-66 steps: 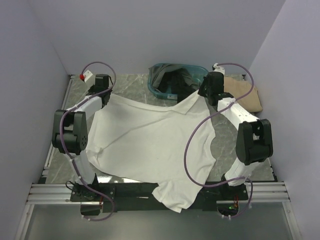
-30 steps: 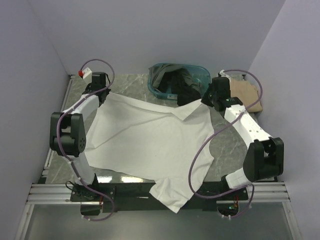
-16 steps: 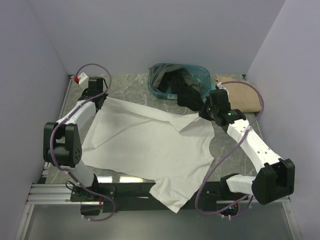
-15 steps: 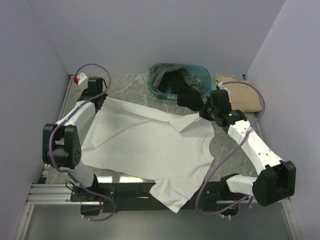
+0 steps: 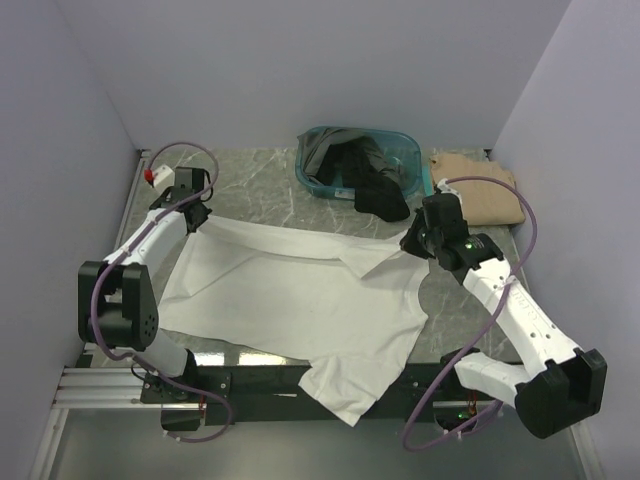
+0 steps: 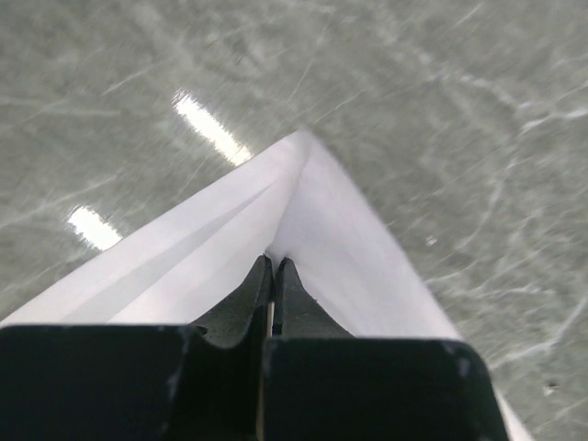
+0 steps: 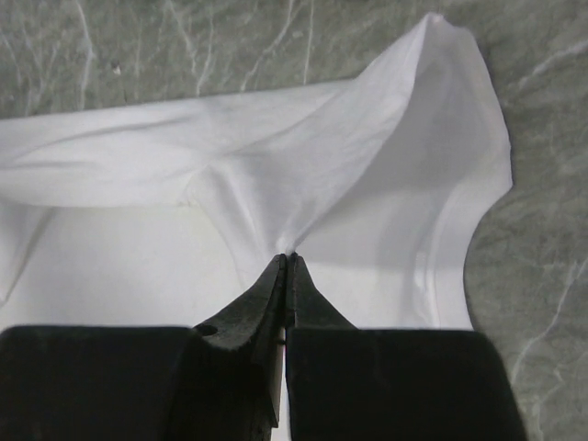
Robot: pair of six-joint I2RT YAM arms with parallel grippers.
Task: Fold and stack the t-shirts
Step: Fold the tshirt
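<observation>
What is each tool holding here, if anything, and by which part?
Both hold the white t-shirt. The left tool pinches its far-left corner; the right tool pinches a bunched fold at its far-right corner, beside a curved hem.

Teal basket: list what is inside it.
The teal basket holds a heap of dark t-shirts; a black part of the heap spills over its near rim. How many shirts there are cannot be told, and the cloth covers the basket's floor.

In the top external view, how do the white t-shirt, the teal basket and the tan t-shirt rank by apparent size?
1. white t-shirt, clearly largest
2. teal basket
3. tan t-shirt, only slightly smaller-looking than the basket
</observation>
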